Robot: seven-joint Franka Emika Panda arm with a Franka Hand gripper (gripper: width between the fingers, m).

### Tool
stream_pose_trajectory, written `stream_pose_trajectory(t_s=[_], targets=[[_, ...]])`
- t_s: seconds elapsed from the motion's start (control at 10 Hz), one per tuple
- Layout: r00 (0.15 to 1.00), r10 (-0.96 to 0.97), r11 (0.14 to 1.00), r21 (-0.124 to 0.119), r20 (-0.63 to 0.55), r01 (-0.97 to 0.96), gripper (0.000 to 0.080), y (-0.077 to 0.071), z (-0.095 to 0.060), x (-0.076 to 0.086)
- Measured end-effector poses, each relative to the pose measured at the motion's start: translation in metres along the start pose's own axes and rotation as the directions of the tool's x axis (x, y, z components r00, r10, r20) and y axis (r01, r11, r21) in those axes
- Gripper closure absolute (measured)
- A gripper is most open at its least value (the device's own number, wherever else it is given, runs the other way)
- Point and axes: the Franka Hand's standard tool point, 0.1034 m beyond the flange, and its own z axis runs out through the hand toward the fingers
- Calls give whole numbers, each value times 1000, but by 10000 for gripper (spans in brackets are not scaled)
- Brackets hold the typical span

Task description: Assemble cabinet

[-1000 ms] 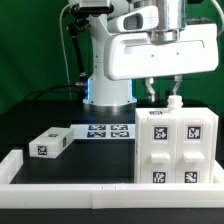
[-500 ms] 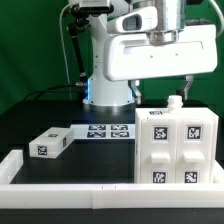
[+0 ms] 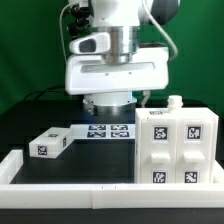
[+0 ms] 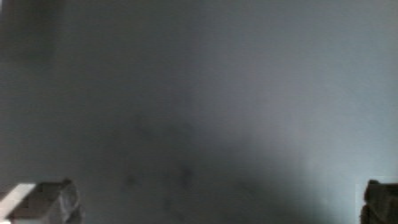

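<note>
So the cabinet (image 3: 176, 146) sits on the black table (image 3: 25, 128), right next to the marker board (image 3: 108, 130) on the exterior view's right. It's upright, square tags on the front and one on top, and there's a little white knob (image 3: 175, 101) sticking up from its roof. The loose white block (image 3: 54, 143) lies on the other side of the marker board, on the exterior view's left, close to its corner. The low white rail (image 3: 70, 170) runs across in front of the marker board. The arm (image 3: 115, 65) hangs over the back of the marker board, well above it and not touching the cabinet. In the wrist view the claw (image 4: 214, 205) is spread wide, fingertips (image 4: 43, 203) way out at opposite edges, nothing between them. Behind them it's just grey-green blur, can't tell what.
</note>
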Motion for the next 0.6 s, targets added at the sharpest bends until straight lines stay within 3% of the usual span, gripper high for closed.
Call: stream_pose_trajectory(t_s=[0.2, 0.4, 0.6], targets=[[1000, -15, 1000, -12, -1, 15, 2, 55, -3, -17], [999, -36, 999, -5, 17, 36, 2, 93, 2, -37], [1000, -23, 1000, -5, 18, 23, 2, 91, 3, -35]])
